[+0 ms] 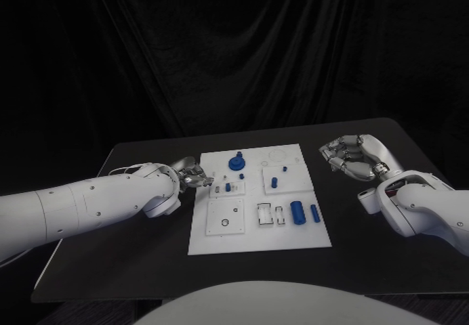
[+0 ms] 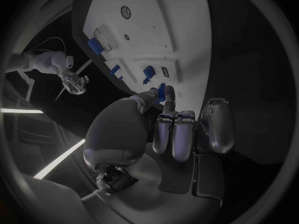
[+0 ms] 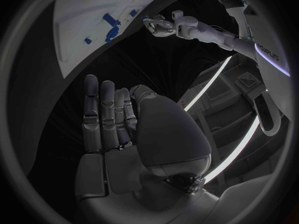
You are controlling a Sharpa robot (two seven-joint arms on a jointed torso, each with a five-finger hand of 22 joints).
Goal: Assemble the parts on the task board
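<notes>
Head view: the white task board point(image 1: 223, 238) lies in the middle of the black table point(image 1: 117, 257), with blue parts spread over its far and right portions. A round blue knob-like part point(image 1: 236, 162) stands near the far edge, and two blue cylinders point(image 1: 297, 212) lie side by side near the right edge, presumably staged within reach of either arm. The left hand point(image 1: 192, 175) sits at the board's left edge; in the left wrist view a small blue part point(image 2: 161, 91) is pinched between its fingertips point(image 2: 169, 103) over the board, a pose that suggests it is being lined up with a seat there. The right hand point(image 1: 355, 158) hovers off the board's far right corner, well apart from the parts; the right wrist view shows its fingers point(image 3: 102, 112) partly curled and holding nothing, so it appears to be waiting clear of the work.

The pinched part is mostly covered by the fingertips, so its shape cannot be told, but it is held clear of the board. The small slots and holes on the board are too fine to identify.
</notes>
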